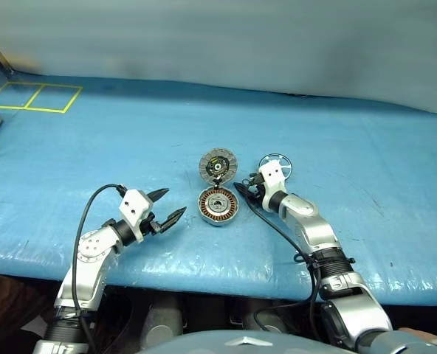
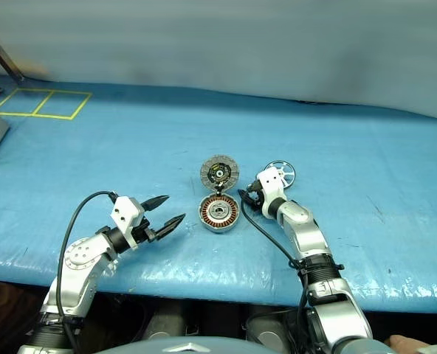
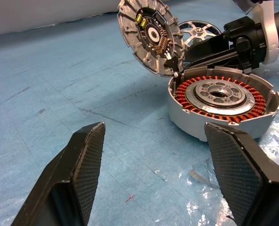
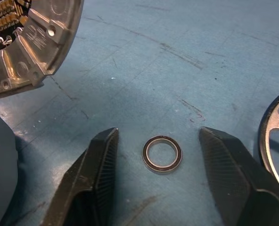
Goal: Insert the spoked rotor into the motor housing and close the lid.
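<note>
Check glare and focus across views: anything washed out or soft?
Left eye view: bright glare streaks on the blue table cover along its near edge. Left wrist view: motor housing sharp, near fingers soft. Right wrist view: small ring in focus, lid slightly bright.

The motor housing point(image 3: 223, 106) is shiny metal with copper windings; the blue surface point(image 1: 93, 155) looks like glossy, scratched plastic sheet.

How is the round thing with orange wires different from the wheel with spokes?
The shallow silver motor housing is packed with copper-brown windings around a solid hub; the silver spoked rotor has open gaps between its spokes. The housing has a grey segmented lid hinged to its edge; the rotor lies alone. Both are round metal.
</note>
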Robot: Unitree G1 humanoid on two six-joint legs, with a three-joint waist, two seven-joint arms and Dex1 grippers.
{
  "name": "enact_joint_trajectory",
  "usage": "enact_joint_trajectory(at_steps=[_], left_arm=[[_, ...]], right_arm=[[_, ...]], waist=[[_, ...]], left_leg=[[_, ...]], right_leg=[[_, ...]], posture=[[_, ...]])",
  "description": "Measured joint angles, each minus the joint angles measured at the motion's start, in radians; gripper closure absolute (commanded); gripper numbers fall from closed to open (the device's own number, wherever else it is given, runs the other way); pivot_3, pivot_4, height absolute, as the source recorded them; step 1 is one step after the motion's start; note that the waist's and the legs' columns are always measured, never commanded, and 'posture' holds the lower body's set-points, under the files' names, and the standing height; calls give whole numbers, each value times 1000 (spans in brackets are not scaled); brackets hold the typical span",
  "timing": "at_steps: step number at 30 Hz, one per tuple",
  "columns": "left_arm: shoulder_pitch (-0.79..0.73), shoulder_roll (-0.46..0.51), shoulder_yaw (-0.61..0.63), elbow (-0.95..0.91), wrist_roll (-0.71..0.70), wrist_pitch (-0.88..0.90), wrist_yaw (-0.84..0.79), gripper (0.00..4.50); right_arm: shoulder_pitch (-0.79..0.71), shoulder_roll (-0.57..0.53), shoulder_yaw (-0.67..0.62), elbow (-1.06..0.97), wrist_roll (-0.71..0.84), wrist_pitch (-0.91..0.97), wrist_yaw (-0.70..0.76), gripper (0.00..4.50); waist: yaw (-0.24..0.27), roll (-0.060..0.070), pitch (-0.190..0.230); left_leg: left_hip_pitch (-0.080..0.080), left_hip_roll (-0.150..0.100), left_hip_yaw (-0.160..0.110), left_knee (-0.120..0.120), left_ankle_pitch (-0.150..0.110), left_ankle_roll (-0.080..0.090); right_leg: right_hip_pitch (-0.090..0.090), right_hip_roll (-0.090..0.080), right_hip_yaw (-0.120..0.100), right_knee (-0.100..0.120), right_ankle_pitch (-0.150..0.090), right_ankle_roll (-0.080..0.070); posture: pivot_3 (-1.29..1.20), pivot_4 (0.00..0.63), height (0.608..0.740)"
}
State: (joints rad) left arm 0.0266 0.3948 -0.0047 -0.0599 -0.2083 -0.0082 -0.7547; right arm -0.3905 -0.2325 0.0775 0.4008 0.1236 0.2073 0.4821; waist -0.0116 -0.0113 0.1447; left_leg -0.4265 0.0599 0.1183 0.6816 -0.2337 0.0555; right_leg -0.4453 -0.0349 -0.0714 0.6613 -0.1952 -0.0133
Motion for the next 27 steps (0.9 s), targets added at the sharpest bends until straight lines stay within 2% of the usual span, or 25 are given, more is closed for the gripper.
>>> enact_joint_trajectory(at_steps=[1, 4, 6, 7, 10, 11, 21, 24, 26, 27], left_arm=[[0, 1, 0, 1, -1, -1, 0, 929], [-1, 2, -1, 6, -8, -8, -7, 929], [-2, 2, -1, 15, -8, -18, -11, 929], [-4, 2, -2, 20, -8, -23, -12, 929], [-12, 1, -4, 48, -5, -50, -11, 929], [-16, -2, -5, 60, -5, -56, -10, 929], [-17, -30, -7, 96, -49, -90, -54, 929], [-17, -30, -7, 96, -48, -90, -53, 929], [-17, -30, -7, 96, -48, -88, -54, 929], [-18, -30, -7, 96, -48, -88, -54, 929]], right_arm=[[9, -1, -3, -9, 0, 0, -1, 2931], [53, -9, -10, -58, 3, 7, 0, 2931], [81, -9, -16, -90, 6, 19, 0, 3251], [94, -10, -18, -104, 6, 22, 0, 3434], [133, -13, -22, -154, 12, 35, 0, 4399], [145, -14, -25, -174, 16, 42, 1, 4454], [186, -47, -29, -236, 45, 66, 26, 4454], [163, -42, -27, -209, 48, 67, 43, 3858], [136, -26, -25, -176, 44, 60, 39, 3277], [126, -21, -24, -165, 42, 57, 35, 3277]], waist=[[0, 0, 0], [1, 0, 0], [0, 1, -1], [1, 1, -1], [1, 1, -1], [1, 1, -1], [0, 1, -1], [-1, 1, -1], [-2, 1, -1], [-1, 1, -1]], left_leg=[[0, 0, 0, 0, 0, 0], [0, 0, 0, -1, 0, 0], [0, 0, 0, -1, 0, 0], [0, 0, 0, -1, 0, 0], [0, 0, -1, -1, -2, -4], [0, 0, -1, -1, -2, -4], [0, 0, -1, -1, -3, -4], [0, 0, -1, -1, -3, -4], [0, 0, -1, -1, -3, -4], [0, 0, -1, -1, -3, -4]], right_leg=[[0, 0, 0, 0, 0, 0], [0, 0, 0, 0, 0, -1], [0, -1, -1, -1, 0, -1], [0, -1, -1, -1, 0, -1], [0, -1, -1, -1, -1, -1], [0, -1, -1, -1, -1, -1], [-1, -1, -2, -2, -1, -1], [-1, -1, -2, -2, -1, -1], [-1, -1, -2, -2, -1, -1], [-1, -1, -2, -2, -1, -1]], posture=[[0, 150, 740], [0, 150, 740], [0, 150, 740], [0, 150, 740], [0, 150, 740], [0, 150, 740], [0, 150, 740], [0, 150, 740], [0, 150, 740], [0, 150, 740]])
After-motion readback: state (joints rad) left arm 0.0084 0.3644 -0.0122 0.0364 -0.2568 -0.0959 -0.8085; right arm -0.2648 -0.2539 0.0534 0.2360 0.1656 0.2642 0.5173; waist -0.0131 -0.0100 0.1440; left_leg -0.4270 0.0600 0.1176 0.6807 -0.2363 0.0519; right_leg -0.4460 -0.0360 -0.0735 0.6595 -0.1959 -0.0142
